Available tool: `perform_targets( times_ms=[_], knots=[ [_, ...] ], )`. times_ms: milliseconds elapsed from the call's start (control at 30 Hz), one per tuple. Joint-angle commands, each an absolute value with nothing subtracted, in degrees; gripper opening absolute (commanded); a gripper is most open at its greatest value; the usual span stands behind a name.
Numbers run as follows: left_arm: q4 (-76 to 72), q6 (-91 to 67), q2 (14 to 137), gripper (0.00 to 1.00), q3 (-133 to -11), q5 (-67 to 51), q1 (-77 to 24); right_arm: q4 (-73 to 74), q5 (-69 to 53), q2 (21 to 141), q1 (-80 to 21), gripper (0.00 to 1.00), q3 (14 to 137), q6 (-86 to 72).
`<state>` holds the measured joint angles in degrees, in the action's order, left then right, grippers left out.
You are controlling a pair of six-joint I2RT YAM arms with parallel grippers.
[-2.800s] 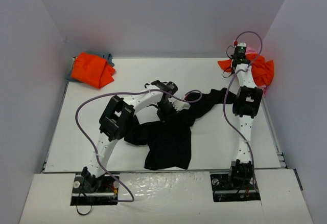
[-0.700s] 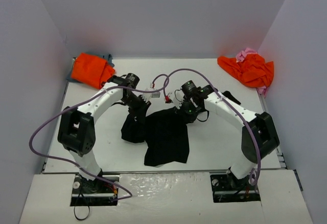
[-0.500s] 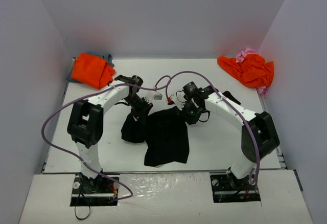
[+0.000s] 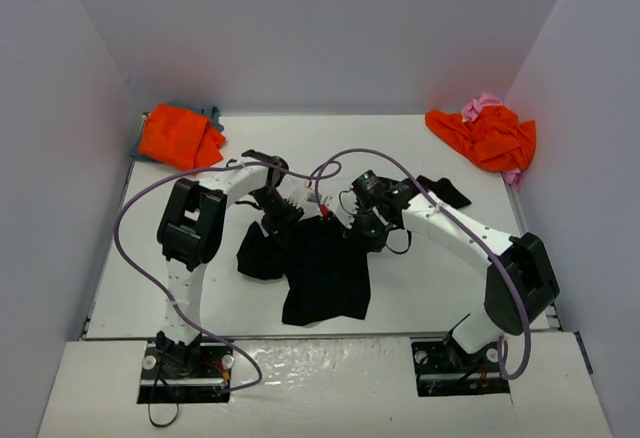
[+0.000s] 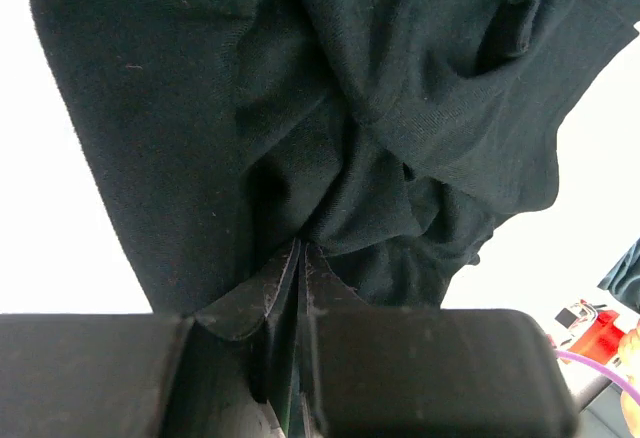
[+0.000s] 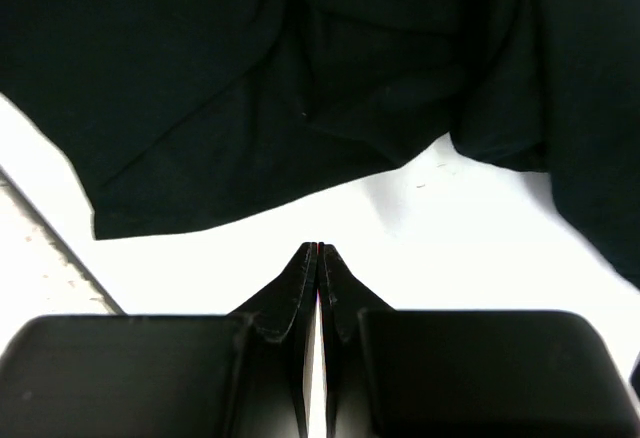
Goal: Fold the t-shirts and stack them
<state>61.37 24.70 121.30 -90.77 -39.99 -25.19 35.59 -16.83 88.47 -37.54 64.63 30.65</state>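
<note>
Right arm farther inward than before; left pincer tight on black t-shirt, right pincer together, empty.

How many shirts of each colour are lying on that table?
black t-shirt: 1
orange t-shirts: 2
pink t-shirt: 1
blue-grey t-shirt: 1, mostly hidden under the left orange one
Total: 5

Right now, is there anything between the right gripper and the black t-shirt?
Nothing visible. The right gripper, jaws shut, points at the black t-shirt across a bare strip of table.
</note>
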Motion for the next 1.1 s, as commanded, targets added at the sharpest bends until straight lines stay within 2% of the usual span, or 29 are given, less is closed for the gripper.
perform_targets(
  times_ms=[0, 233, 367, 533, 767, 900, 1067],
  knots=[
    [62.9, 22.6, 121.2, 0.0, -94.5, -37.7, -25.8, 36.0, -22.3, 85.3, -37.5, 0.0, 62.5, 32.4],
    [63.7, 20.7, 124.6, 0.0, -98.7, -34.3, -25.8, 36.3, -24.6, 87.9, -42.5, 0.0, 61.3, 33.1],
    [62.5, 19.8, 123.7, 0.0, -98.9, -32.7, -25.6, 36.9, -19.9, 91.5, -46.8, 0.0, 61.7, 34.8],
    [60.8, 18.8, 123.8, 0.0, -98.4, -31.6, -25.5, 32.5, -17.9, 94.6, -47.2, 0.0, 61.0, 35.3],
    [61.3, 17.8, 125.6, 0.0, -100.4, -31.6, -25.2, 31.2, -17.5, 107.9, -47.7, 0.0, 61.5, 37.6],
    [60.7, 17.2, 125.3, 0.0, -101.7, -30.3, -24.4, 32.5, -17.3, 108.4, -49.4, 0.0, 59.6, 40.3],
    [61.4, 16.8, 128.5, 0.0, -110.5, -27.2, -20.3, 35.8, -16.8, 107.4, -49.9, 0.0, 58.7, 42.7]
  ],
)
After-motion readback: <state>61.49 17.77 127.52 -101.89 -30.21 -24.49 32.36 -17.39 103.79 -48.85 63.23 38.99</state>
